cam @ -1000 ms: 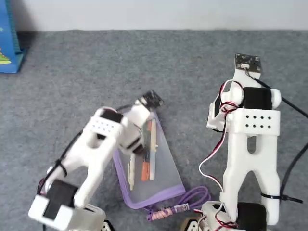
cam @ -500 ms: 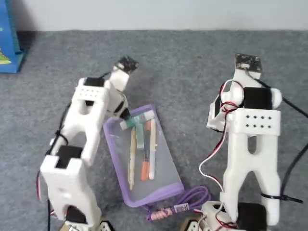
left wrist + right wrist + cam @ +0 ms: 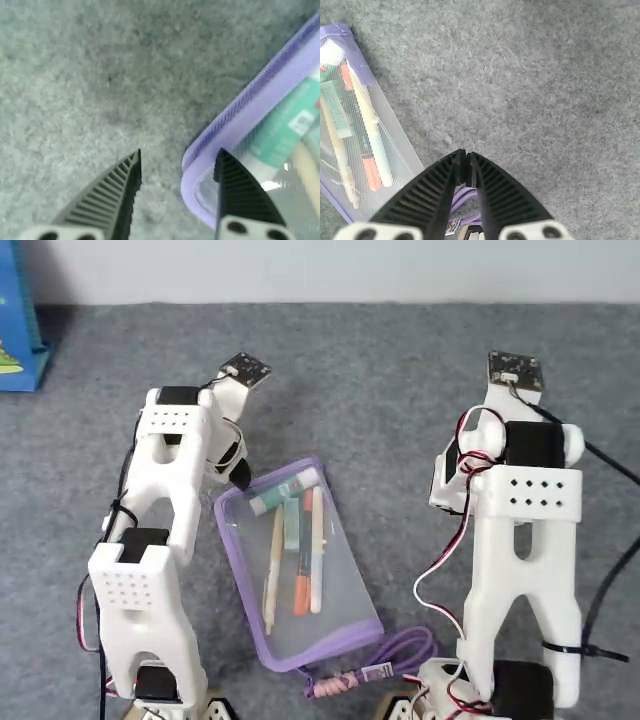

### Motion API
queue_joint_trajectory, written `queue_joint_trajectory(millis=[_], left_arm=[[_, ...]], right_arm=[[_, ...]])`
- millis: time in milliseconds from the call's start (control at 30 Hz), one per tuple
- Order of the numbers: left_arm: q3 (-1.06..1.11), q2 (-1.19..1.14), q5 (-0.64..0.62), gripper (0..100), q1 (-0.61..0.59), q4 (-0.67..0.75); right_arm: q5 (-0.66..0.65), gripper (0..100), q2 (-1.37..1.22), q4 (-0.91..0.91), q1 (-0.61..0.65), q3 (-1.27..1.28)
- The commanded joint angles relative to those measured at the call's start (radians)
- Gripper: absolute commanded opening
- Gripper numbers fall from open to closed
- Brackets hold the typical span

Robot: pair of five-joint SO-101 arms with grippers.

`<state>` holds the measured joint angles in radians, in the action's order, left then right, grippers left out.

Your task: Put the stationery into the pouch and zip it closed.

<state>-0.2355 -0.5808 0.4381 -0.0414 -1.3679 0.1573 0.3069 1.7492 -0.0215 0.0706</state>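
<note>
Between the arms on the carpet (image 3: 400, 370) lay the pouch (image 3: 342, 585), stationery (image 3: 316, 560) inside; left jaws gaped empty at its far corner, right jaws shut on nothing, so zipping probably needed the pouch pinned.

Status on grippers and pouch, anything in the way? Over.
Left gripper open, at corner of clear purple-edged zip pouch. Right gripper shut, empty, over grey carpet. Stationery inside pouch; zip state unclear. Purple cord at pouch's near corner.

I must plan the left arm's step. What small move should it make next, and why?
Probably shift the left gripper over the corner of the pouch to pin it for zipping: its jaws are open beside that corner, the stationery lies inside, and the zip's state is unclear.
</note>
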Motion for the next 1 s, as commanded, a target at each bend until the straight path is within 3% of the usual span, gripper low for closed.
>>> queue_joint_trajectory(millis=[0, 433, 633, 967], left_arm=[[-0.035, 0.081, -0.008, 22, -0.012, -0.064], [0.008, 0.293, 0.074, 22, 0.006, -0.336], [0.255, 0.456, 0.101, 22, 0.049, -0.299], [0.704, 0.922, 0.074, 22, 0.21, -0.184]], right_arm=[[0.0, 0.9, 0.039, 0.035, -0.007, -0.026], [0.0, 0.9, 0.039, 0.035, -0.015, -0.026], [0.0, 0.9, 0.039, 0.03, -0.016, -0.026], [-0.057, 0.9, 0.041, 0.024, -0.101, -0.049]])
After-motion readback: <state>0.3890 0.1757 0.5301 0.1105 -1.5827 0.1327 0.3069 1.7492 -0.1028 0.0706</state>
